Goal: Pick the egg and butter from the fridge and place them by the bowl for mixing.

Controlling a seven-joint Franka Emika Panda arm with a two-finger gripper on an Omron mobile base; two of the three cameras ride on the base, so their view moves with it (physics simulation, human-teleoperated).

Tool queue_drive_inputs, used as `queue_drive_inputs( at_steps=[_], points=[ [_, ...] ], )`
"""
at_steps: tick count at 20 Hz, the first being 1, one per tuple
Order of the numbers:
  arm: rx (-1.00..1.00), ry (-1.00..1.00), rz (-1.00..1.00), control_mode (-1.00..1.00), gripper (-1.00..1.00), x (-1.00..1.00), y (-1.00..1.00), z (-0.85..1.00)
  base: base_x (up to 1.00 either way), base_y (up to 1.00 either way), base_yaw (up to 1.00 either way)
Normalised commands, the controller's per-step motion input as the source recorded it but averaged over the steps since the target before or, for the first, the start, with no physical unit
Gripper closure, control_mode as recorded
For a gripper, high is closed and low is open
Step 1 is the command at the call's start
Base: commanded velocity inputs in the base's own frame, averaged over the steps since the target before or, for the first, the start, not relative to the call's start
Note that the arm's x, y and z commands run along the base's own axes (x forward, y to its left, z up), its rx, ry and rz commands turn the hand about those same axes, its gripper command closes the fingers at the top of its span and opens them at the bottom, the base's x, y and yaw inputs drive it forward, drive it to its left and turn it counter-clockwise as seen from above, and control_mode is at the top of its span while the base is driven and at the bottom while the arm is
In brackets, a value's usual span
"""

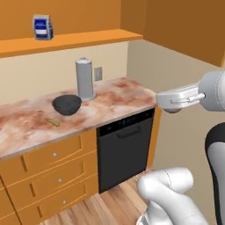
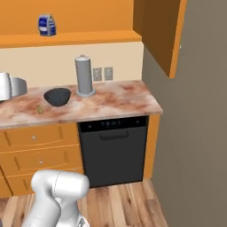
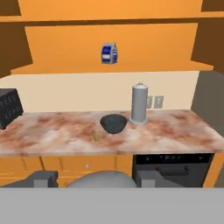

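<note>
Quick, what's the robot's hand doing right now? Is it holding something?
Gripper: open and empty, its fingertips well apart.

The arm rises from the lower edge of the left base view as a white elbow segment, with a dark-jointed upright link at the right edge. The forearm and wrist reach level toward the left, held high. The tool [image 3: 94,179] points horizontally. In the hand view its two dark grey fingertips [image 3: 41,178] stand well apart, with a pale rounded shape between them. The fingers are spread, not closed together.
</note>
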Motion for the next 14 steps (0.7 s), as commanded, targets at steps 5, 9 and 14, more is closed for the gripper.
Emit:
queue_drive_inputs(
  at_steps=[5,9,14],
  points=[
    [0.0,0.0,0.0,1.0,1.0,0.0,0.0,0.0,1.0,0.31,-0.07],
    [0.0,0.0,0.0,1.0,1.0,0.0,0.0,0.0,1.0,0.21,-0.06],
    [0.0,0.0,0.0,1.0,1.0,0.0,0.0,0.0,0.95,0.04,-0.01]
  ],
)
